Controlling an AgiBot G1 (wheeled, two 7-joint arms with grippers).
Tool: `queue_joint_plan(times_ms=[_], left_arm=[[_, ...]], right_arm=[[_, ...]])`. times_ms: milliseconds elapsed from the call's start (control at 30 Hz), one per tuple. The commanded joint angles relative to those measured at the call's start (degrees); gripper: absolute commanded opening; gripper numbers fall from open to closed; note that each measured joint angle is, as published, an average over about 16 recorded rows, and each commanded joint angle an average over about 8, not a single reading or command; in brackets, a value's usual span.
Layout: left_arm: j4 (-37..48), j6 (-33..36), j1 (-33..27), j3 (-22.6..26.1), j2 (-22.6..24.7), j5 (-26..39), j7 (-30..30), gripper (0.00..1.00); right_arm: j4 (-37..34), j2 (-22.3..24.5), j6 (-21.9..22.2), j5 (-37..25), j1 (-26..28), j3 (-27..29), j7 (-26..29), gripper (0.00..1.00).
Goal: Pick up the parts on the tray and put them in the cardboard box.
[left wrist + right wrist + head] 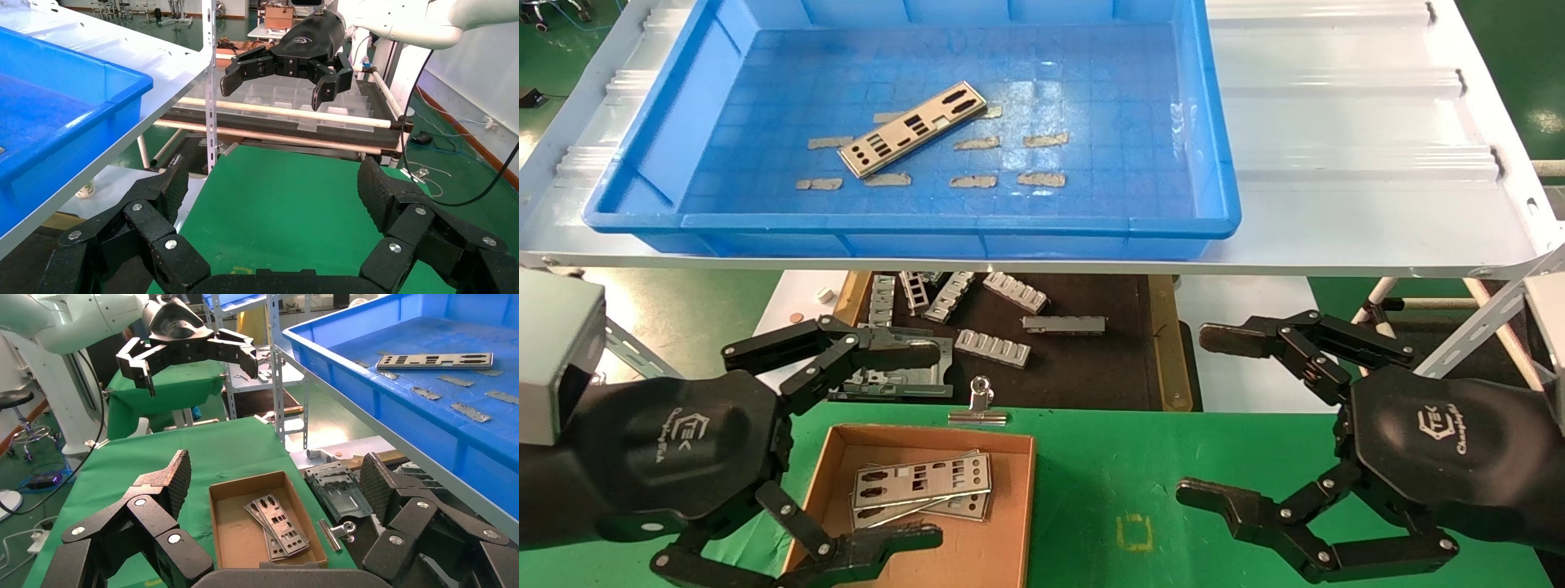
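Parts in tray: one thin silver plate point(913, 129), punched with round and rectangular cutouts, lies at a slant on the floor of the blue tray point(1222, 204), left of its middle; by our judgement this is the one we have left to move.
Left gripper point(932, 443): ours hangs low at the left edge of the cardboard box point(1009, 523), jaws spread wide and holding nothing.
Parts in box: we count at least two plates point(921, 485) stacked and fanned flat on the brown floor, so by our reading most of the job is done.
Tray surface: glossy bright blue plastic with a grid-moulded floor, dotted with short strips of grey tape point(973, 144) around the plate.
Shelf: the tray rests on a white ridged metal shelf point(1352, 131), above the green mat point(1214, 441).
Clutter below: chunky grey ribbed brackets point(993, 346) sit on a dark mat point(1091, 367) under the shelf; a silver binder clip point(979, 405) lies just beyond the box's far edge. Neither is ours to move.
Right gripper point(1204, 415): ours waits over the green mat, well to the right of the box, jaws released and empty.
Next: we expect to reach up into the tray; the plate lies flat and thin, so getting under an edge may be awkward.
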Motion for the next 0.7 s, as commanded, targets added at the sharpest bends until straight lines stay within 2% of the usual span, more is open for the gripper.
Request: queue_joint_plan(times_ms=[33,700], left_arm=[[0.0,0.0,0.0,0.0,0.0,0.0,0.0,1.00],[0.0,0.0,0.0,0.0,0.0,0.0,0.0,1.00]], right_arm=[[0.0,0.0,0.0,0.0,0.0,0.0,0.0,1.00],[0.0,0.0,0.0,0.0,0.0,0.0,0.0,1.00]])
